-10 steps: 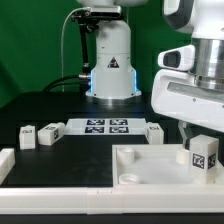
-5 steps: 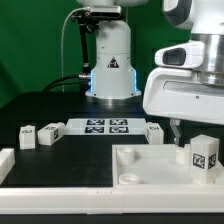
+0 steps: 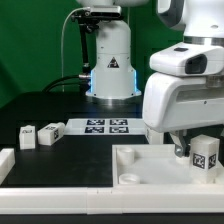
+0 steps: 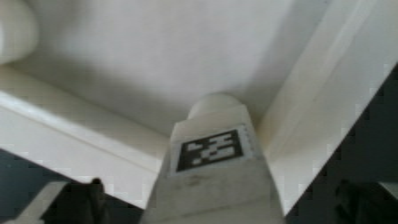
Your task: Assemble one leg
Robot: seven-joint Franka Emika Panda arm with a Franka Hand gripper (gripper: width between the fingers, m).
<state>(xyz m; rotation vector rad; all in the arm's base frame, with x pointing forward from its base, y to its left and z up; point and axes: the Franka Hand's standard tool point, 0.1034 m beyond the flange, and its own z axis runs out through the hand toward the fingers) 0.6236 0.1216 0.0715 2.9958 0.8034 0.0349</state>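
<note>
The leg [image 3: 205,155], a small white block with a square tag, stands upright on the exterior view's right corner of the large white square panel [image 3: 150,165]. My gripper [image 3: 192,150] hangs over that corner, with one dark finger [image 3: 178,148] just to the exterior view's left of the leg. In the wrist view the leg [image 4: 210,150] runs up between my two dark fingers [image 4: 71,200], with a pale gap on each side. My gripper [image 4: 217,200] is open around it. The panel [image 4: 178,50] fills most of the rest of that view.
Two more legs [image 3: 27,137] [image 3: 48,133] lie at the exterior view's left and a third [image 3: 155,130] sits beside the marker board [image 3: 105,126]. A white part [image 3: 5,160] lies at the left edge. The robot's base [image 3: 110,60] is behind.
My hand has turned, so more of its white body faces the camera. The leg has stayed on the panel corner.
</note>
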